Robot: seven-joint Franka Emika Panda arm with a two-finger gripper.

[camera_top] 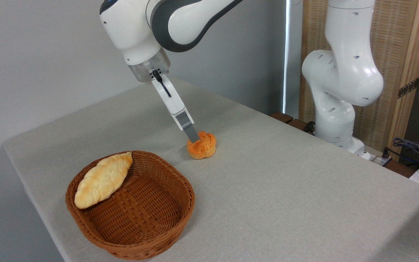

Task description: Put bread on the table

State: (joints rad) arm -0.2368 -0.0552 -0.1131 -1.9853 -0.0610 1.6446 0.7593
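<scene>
From my feed the bread sits upright on the table just past the wicker basket holding the braided loaf, with my gripper tip right at its top-left edge, though I honestly can't tell how far open it is.

A: What's around besides the job items?
B: Brown wicker basket, below-left of the end effector, well apart from it.
A: Anything inside?
B: Pale braided loaf, leaning on the basket's left wall, tilted.
A: Background?
B: Wooden slatted panel far right of it, cables lower right, grey wall to the left.
</scene>
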